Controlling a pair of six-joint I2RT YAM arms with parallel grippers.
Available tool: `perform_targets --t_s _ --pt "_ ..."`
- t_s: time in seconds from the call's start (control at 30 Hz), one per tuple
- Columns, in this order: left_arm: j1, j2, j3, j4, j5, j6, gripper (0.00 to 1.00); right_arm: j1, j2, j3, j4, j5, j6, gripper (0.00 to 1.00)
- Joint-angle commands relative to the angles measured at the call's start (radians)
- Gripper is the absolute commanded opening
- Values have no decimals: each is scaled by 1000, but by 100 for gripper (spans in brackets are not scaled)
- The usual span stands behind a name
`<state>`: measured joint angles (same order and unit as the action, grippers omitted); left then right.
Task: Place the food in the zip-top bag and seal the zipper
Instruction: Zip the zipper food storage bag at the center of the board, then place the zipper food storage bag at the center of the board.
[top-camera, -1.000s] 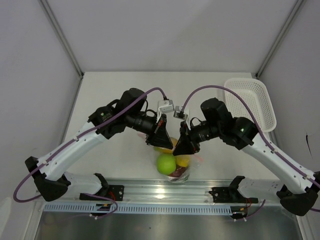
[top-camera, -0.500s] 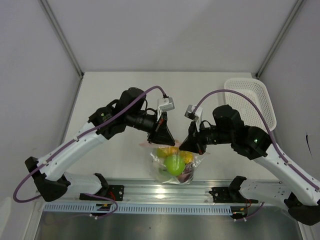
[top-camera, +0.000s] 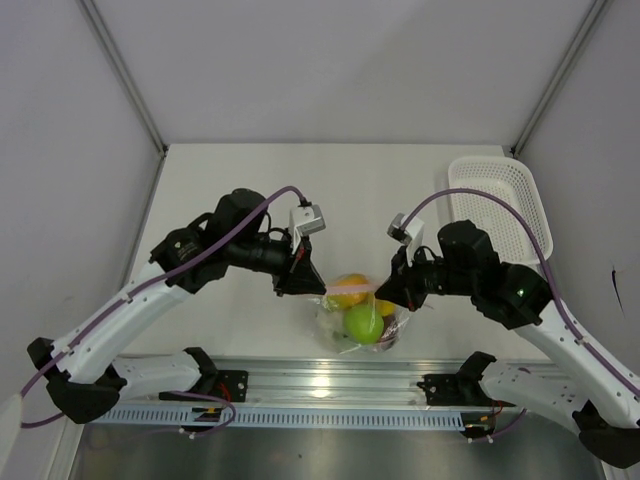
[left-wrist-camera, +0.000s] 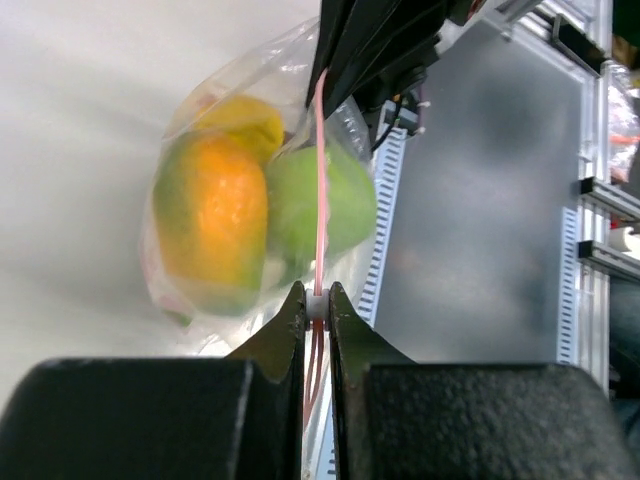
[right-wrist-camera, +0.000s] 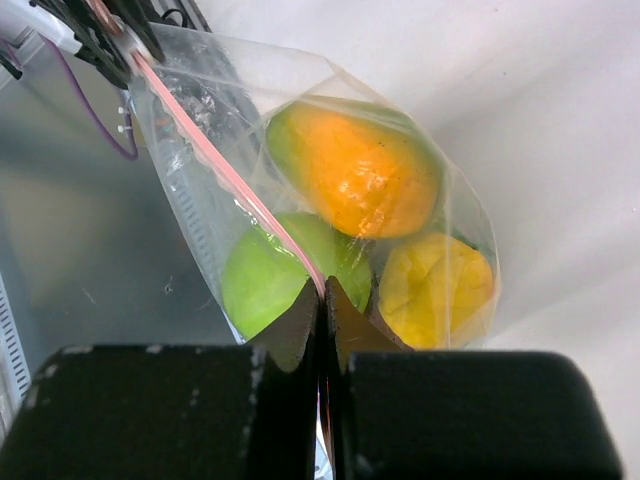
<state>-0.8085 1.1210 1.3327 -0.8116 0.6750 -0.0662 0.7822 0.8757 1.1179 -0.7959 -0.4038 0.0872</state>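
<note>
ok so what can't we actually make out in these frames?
- Zipper seal: edge-on in the left wrist view, too small in the top view; pressed shut along its length or not, cannot tell.
- Food deeper in the zip-top bag: both wrist views, covered by the orange fruit, the green apple and crinkled plastic.
- Left hand and right hand pinch points: top view, hidden under their own wrists.

Bright, even light; near black fingers (left-wrist-camera: 140, 420) soft-focused, white glare on zip-top bag (right-wrist-camera: 215, 200) film just beyond them.
</note>
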Motion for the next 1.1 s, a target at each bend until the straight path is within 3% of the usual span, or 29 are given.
perform_targets --t_s 0.0,0.3,0.53,0.63,0.7,0.73,0.77,0.93,1.07 --pt "12 -70 -10 -75 -93 32 1 -17 -23 -4 7 30 17 0" --pt "12 -185 -12 -120 -342 -29 1 -21 8 -1 24 14 19 0" --pt "12 -240 -82 -72 -373 -79 1 -20 31 8 35 3 22 0" --pt "12 -256 -108 -15 -382 -89 23 -20 49 23 37 23 31 0" --pt "11 -270 -119 38 -394 -89 44 -20 68 37 52 29 40 0" --pt "11 -276 -128 61 -416 -96 66 -20 77 42 57 37 43 0" --pt "12 -282 -129 81 -475 -102 99 -20 88 48 61 43 46 0" --pt "11 -338 -81 227 -653 -135 99 -43 207 101 81 143 54 0" --pt "11 -420 -122 357 -652 -133 99 -130 305 149 127 187 42 0"
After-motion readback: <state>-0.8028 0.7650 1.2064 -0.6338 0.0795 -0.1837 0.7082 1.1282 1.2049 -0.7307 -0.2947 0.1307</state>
